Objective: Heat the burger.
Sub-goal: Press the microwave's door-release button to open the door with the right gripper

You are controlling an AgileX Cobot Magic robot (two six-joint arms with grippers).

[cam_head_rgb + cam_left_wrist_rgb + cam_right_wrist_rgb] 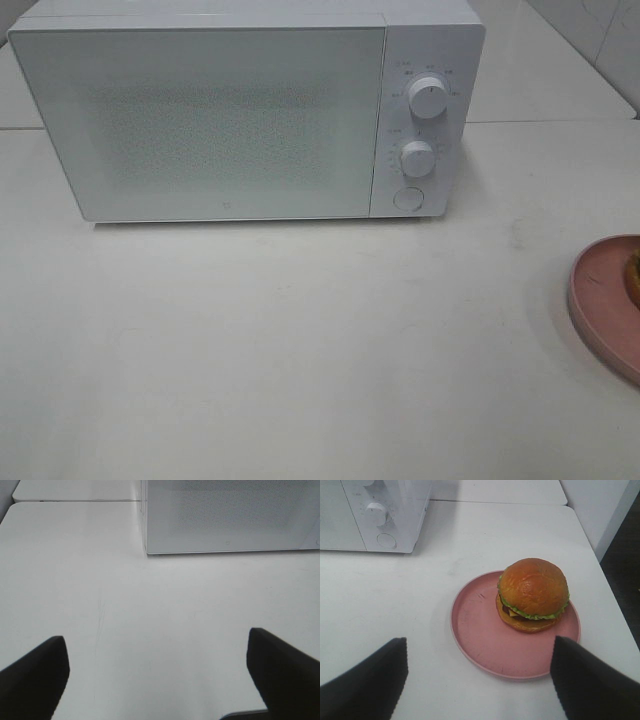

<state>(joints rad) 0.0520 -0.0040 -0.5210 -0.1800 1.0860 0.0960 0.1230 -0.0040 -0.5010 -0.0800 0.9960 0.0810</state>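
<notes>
White laminate bench (300, 340) fills most of the high view, its top marked by faint scuffs and crossed by a seam behind the appliance. Pale tiled wall (610, 40) shows at the far right corner. A white microwave oven (220, 120) stands at the back of the bench with its door closed; the control panel carries an upper knob (428, 97), a lower knob (417, 158) and a round button (408, 198).

The burger (533, 594) sits on a round pink plate (485, 635), off centre towards the rim farther from the microwave. The plate lies on the bench, to the right of the oven and nearer the front. In the right wrist view the burger lies ahead of the right fingers (590, 680) and between their lines, apart from both. These are spread wide and grasp nothing. One tip overlaps the plate rim; it does not touch the plate. The left fingers (35, 680) are likewise released, spread over bare bench in front of the microwave's door corner.

In the high view the plate is cut by the right edge, the burger shows only as a brown sliver, and neither arm appears. Dial markings are too small to read.
</notes>
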